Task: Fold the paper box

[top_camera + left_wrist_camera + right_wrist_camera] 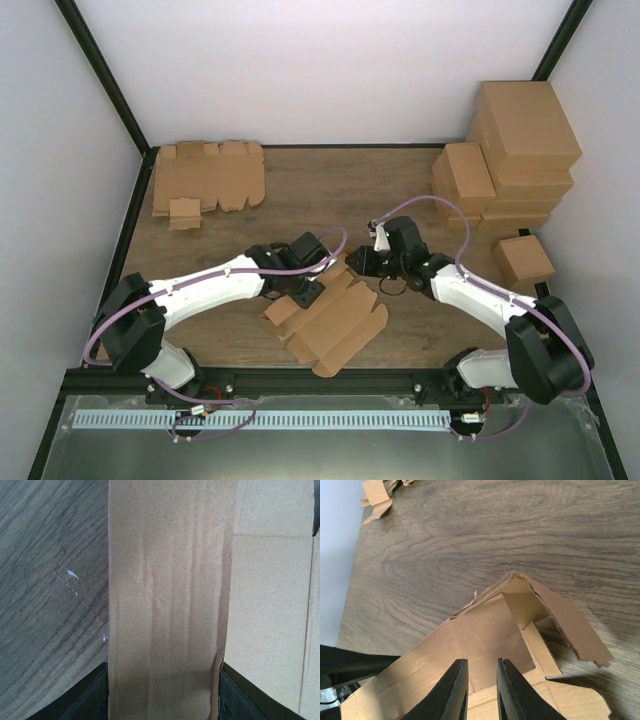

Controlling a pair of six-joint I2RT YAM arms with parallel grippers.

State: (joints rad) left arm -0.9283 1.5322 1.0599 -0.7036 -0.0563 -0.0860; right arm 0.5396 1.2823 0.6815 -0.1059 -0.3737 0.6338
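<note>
Nearest the arm bases, the paper box lies near the centre of the wood-grain table. It is a mostly flat die-cut sheet of plain brown cardboard, thin, with creased rectangular panels and notched tabs. The left gripper stands about half wide, with a matte strip of the box filling the gap and a dark finger at each edge. The right gripper is narrow, with a slim slit over a raised, folded flap; I cannot tell whether it pinches cardboard. Farther right sits 1 small closed carton. Beyond it are stacked closed cartons, blocky, their contents hidden. At the far left lie flat blanks.
</note>
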